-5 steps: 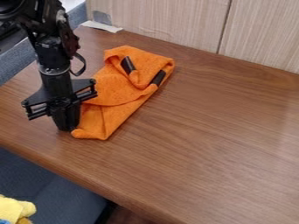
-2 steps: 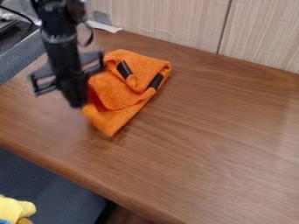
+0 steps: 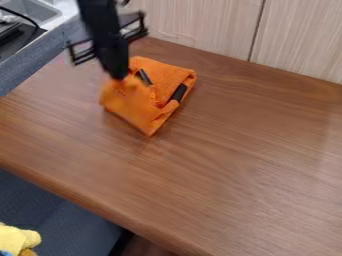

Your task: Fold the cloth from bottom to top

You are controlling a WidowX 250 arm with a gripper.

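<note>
Pale panelling backs the brown wooden worktop from twelve to two o'clock. The orange cloth lies toward eleven o'clock of the view's centre, one corner pointing to six. At the cloth's ten o'clock side, the black gripper hangs with its jaws apparently closed on the cloth's loose part. That hold likely lets the bottom be drawn over the rest, while the portion at two o'clock, resting on the wood, probably serves as an anchor.
</note>
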